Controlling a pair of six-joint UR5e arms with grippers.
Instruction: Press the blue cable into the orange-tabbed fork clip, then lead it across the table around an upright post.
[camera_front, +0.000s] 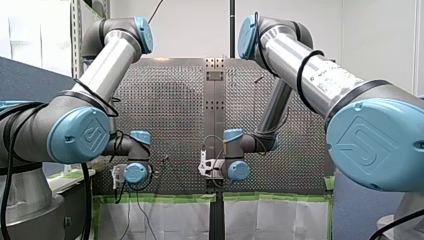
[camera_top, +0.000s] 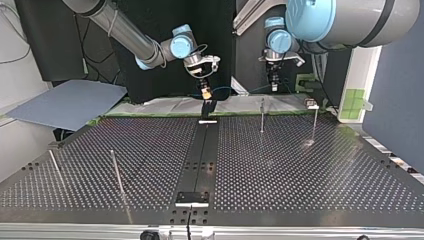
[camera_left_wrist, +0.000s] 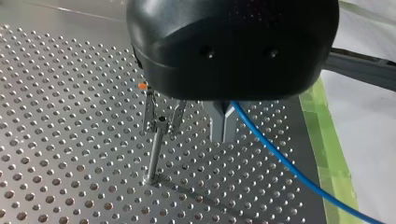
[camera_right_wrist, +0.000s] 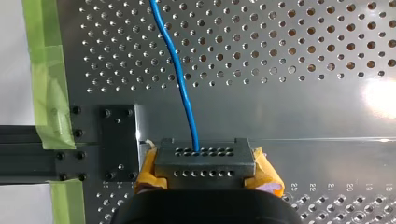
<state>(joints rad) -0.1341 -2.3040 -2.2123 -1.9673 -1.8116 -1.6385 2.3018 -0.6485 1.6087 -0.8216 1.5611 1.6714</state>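
Blue, thin and smooth, the cable (camera_left_wrist: 280, 158) was the plainest thing I could see, yet much around it was hidden. From the front view I could see neither set of fingers: both wrists blocked them at the far edge of the tabletop (camera_top: 300, 165). In the left wrist view the black housing (camera_left_wrist: 233, 46) of my left arm covered the upper part of the scene. There the cable ran off past the green tape (camera_left_wrist: 324, 140), its far end cut off.

My left fingers (camera_left_wrist: 219, 123), bare metal, were closed narrow on the cable above the tabletop. Just beside them stood the fork clip (camera_left_wrist: 161, 119) on its thin post (camera_left_wrist: 153, 156), prongs up, with the orange tab (camera_left_wrist: 143, 86) partly tucked under the housing. The cable was apart from the clip, not between its prongs.

In the right wrist view the cable ran in a gentle wave over the holes to my right fingers (camera_right_wrist: 205, 163), grey, perforated and flanked by yellow pads (camera_right_wrist: 268, 175). They looked pressed together on the cable, though I could not make out exactly where it was pinched. In the top view the cable showed only as a faint line between the two arms.
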